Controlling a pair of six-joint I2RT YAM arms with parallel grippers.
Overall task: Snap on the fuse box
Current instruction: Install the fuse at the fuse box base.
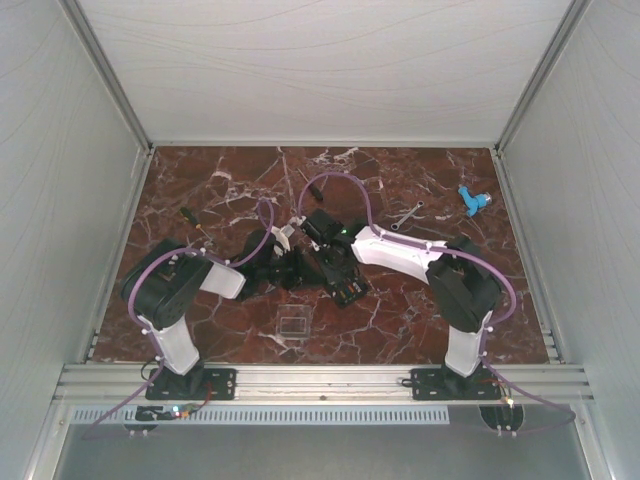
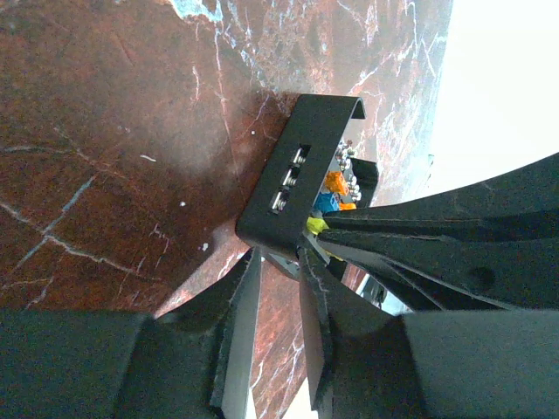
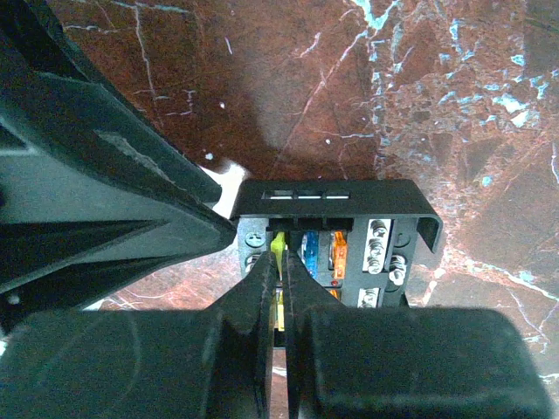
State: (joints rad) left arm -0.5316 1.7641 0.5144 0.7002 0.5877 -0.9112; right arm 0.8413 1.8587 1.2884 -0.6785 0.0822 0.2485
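Centrally on the red-brown marble table (image 1: 420, 320), the small square black plastic fuse box (image 3: 336, 199) lies between both grippers: the left gripper (image 2: 279, 262) pinches its corner wall; the right gripper (image 3: 281, 262), fingers pressed together, meets a yellow fuse (image 3: 278, 247). Only the overhead view shows the clear square lid (image 1: 292, 324).

Fuse box (image 1: 345, 287) between left arm (image 1: 170, 290) and right arm (image 1: 440, 265), clear lid (image 1: 292, 324) nearby on marble table (image 1: 450, 180).
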